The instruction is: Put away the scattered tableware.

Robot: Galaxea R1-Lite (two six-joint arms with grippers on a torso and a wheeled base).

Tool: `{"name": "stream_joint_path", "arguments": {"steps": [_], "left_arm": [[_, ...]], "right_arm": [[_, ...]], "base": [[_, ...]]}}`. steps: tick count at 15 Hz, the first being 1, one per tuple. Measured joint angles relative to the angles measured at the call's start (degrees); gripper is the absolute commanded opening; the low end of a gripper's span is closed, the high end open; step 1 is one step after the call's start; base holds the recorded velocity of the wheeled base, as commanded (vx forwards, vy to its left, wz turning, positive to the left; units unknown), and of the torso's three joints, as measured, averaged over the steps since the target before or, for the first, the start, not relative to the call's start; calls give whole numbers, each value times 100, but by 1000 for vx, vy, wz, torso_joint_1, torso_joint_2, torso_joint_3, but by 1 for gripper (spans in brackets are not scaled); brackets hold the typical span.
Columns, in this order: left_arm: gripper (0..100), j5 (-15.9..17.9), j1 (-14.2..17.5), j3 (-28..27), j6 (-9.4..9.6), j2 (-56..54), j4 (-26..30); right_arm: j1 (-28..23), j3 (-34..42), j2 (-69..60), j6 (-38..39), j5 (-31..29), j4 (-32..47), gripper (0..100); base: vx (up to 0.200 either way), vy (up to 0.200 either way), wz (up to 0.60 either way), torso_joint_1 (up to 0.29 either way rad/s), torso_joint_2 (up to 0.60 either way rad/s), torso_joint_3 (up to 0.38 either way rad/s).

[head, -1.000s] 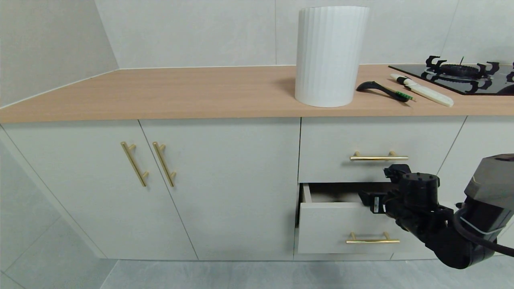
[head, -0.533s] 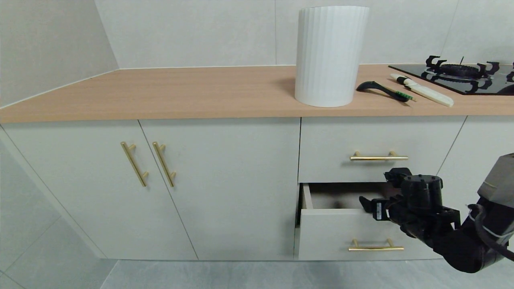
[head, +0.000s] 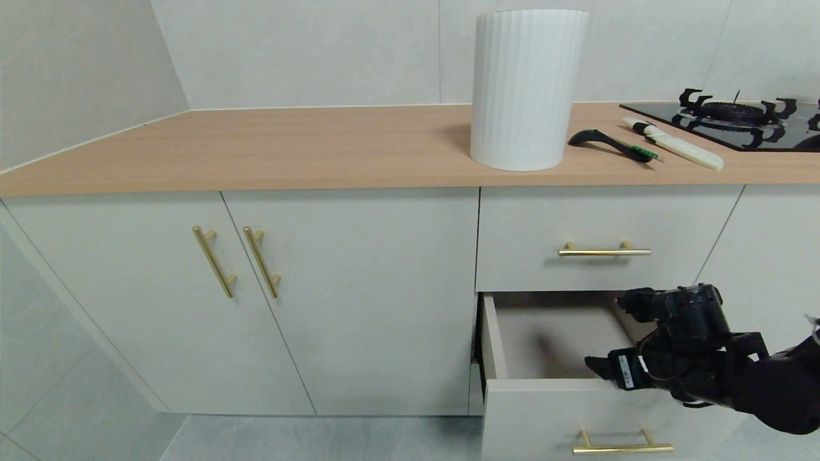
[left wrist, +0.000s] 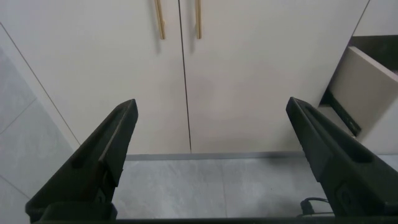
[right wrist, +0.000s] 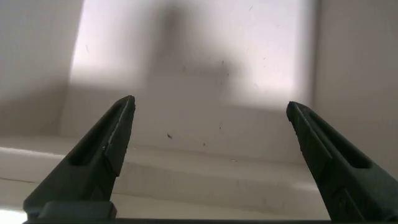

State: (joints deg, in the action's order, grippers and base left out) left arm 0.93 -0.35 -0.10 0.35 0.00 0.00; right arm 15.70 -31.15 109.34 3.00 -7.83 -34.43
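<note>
Under the countertop (head: 288, 147) the lower drawer (head: 544, 410) stands out, the right gripper (right wrist: 209, 124) spread open over its front wall; the left gripper (left wrist: 211, 102) is open too. The knife (head: 679, 146) and black ladle (head: 602, 142) lie by the countertop's front edge.

Soft, even light, perhaps overhead; dim drawer (head: 551, 346) interior (blurred shadow inside).

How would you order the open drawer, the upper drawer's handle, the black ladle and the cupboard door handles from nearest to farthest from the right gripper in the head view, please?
From the right gripper:
1. Open drawer, at the gripper.
2. Upper drawer's handle, just above.
3. Black ladle, on the countertop.
4. Cupboard door handles, far left.
</note>
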Motion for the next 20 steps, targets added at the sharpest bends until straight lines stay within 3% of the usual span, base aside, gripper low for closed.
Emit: {"name": "stream_joint_path", "arguments": {"steps": [16,20], "left_arm": [[100,2,0,0,-2,0,0],[100,2,-2,0,-2,0,0]], "right_arm": [[190,-232,-631,-1351,46,3740,100],[227,-258,-700,-1441,24,4025,100]], "base": [[0,0,0,0,0,0],[0,0,0,0,0,0]]}}
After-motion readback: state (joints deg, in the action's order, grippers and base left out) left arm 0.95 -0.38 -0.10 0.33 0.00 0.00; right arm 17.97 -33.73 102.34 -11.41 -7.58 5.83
